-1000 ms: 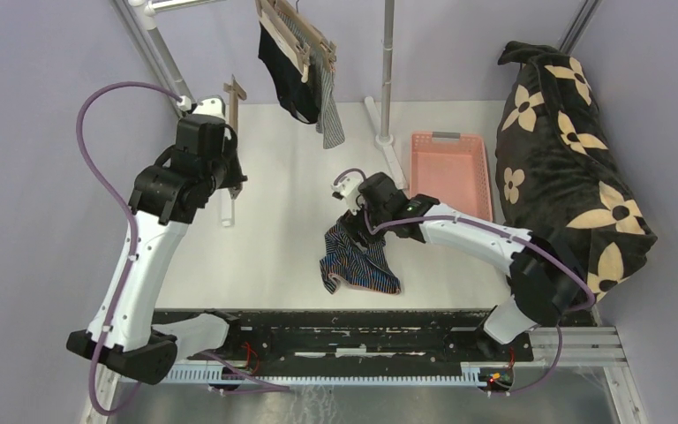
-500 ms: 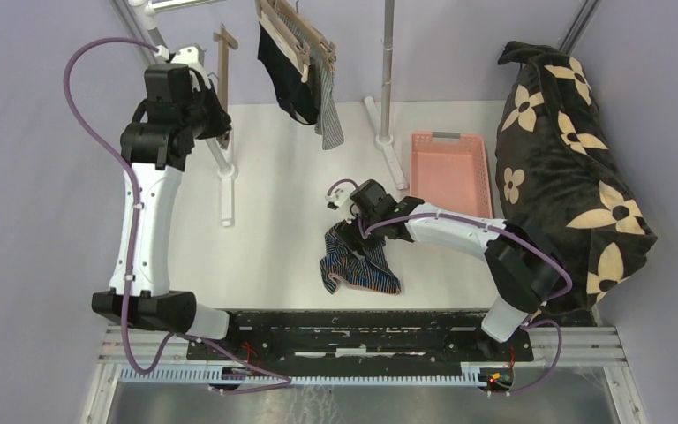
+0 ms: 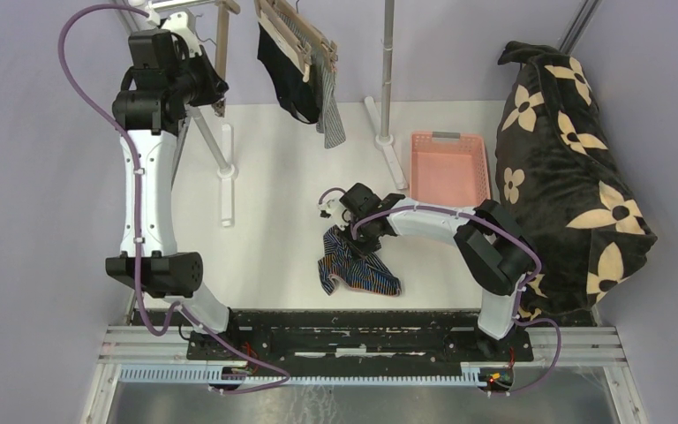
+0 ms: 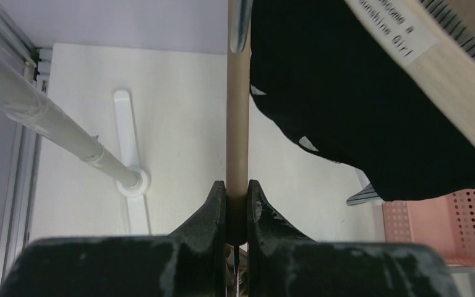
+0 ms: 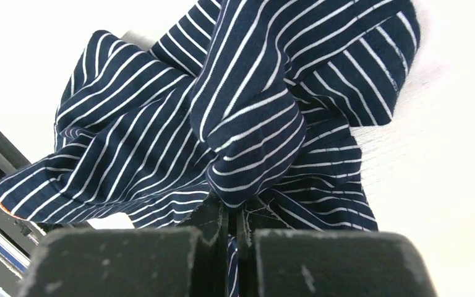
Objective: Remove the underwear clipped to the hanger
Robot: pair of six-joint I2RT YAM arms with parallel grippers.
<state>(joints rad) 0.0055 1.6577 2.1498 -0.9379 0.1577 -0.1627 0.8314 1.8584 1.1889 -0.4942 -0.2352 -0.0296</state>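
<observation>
Navy striped underwear (image 3: 357,269), soft and limp, lies near the pink basket (image 3: 448,137), right jaws pinching its bunched fold; left jaws clamp a wooden bar (image 4: 237,124).

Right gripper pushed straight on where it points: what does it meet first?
The navy striped underwear, bunched against the shut right gripper; the white table probably lies just behind.

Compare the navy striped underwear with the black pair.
The navy striped pair lies crumpled on the table; the black pair hangs clipped to the hanger. The navy striped pair carries thin stripes; the black pair is plain. The right gripper pinches the navy striped pair; no gripper holds the black pair. Both are small cloth garments.
</observation>
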